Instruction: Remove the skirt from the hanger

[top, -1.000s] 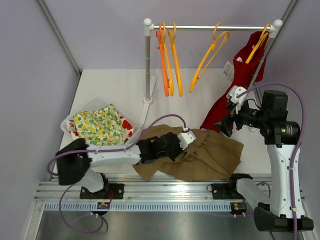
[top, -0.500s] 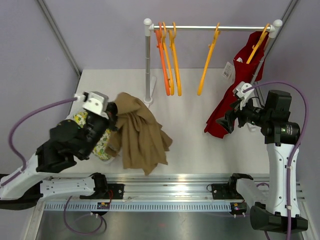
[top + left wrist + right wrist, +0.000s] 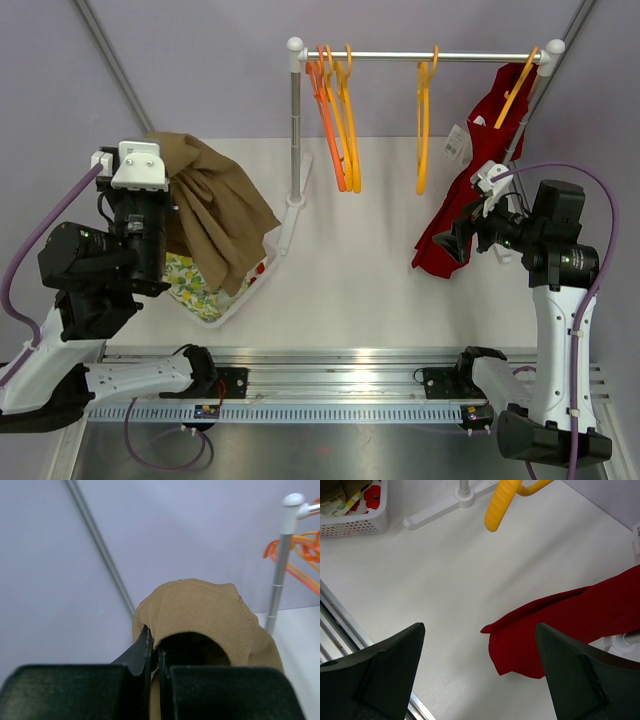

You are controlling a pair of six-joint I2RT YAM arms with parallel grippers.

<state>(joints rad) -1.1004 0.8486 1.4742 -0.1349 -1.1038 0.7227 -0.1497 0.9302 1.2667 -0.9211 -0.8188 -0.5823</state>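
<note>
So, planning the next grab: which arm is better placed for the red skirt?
Right: the right fingers, open, hover beside the red skirt; the left fingers are shut on the tan garment.

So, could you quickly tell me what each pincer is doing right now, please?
Left pincer: closed on the brown garment.
Right pincer: open, holding nothing.

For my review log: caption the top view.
Left gripper holds tan cloth over the basket; open right gripper beside hanging red skirt.
</note>
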